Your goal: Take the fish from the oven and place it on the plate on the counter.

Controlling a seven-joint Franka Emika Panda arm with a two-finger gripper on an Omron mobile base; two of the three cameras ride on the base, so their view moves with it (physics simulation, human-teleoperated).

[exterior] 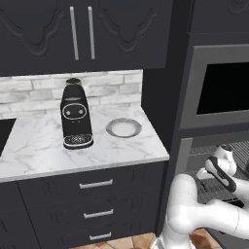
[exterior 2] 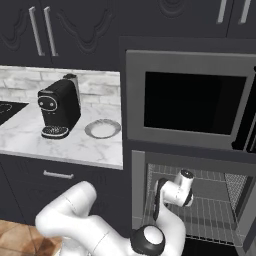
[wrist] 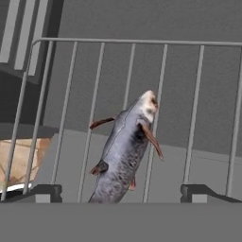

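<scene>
The white arm's gripper (wrist: 120,193) is reaching into the dark grey wall oven (exterior 2: 192,200), its dark fingers (wrist: 45,193) spread wide over the grey, red-finned fish (wrist: 124,151) lying on the silvery wire rack (wrist: 198,94). The small speckled round plate (exterior: 124,128) is sitting on the white marble tabletop (exterior: 39,146), just right of the black coffee machine (exterior: 76,115).

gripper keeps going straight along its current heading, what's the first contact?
Most likely the fish, lying on the oven's wire rack between the open gripper fingertips. Depth is unclear, but nothing sits in between.
</scene>
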